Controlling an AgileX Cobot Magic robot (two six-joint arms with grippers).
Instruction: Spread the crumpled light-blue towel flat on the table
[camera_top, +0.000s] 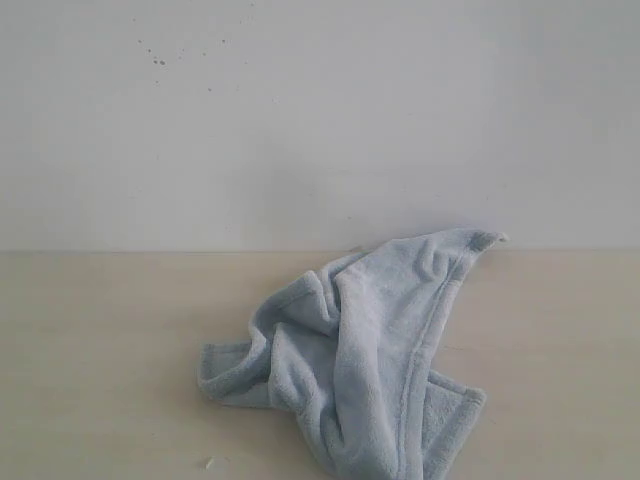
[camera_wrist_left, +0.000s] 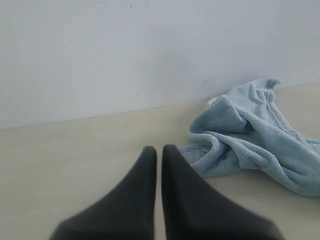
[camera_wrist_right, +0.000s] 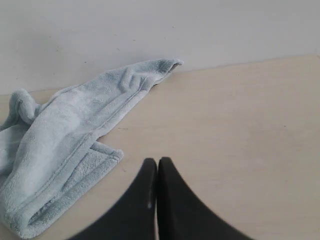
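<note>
Tabletop (camera_top: 100, 350) stretched pale on the left, where the left gripper (camera_wrist_left: 155, 148) was clenched and empty, near the towel (camera_top: 360, 350) but apart from it. The towel lay crumpled right of centre, one corner reaching toward the far wall (camera_top: 300, 120). Further right, the right gripper (camera_wrist_right: 154, 161) was likewise closed on nothing. Doing this step well probably meant opening both first, then pinching two separate hemmed corners, not the bunched middle, and drawing them apart.
</note>
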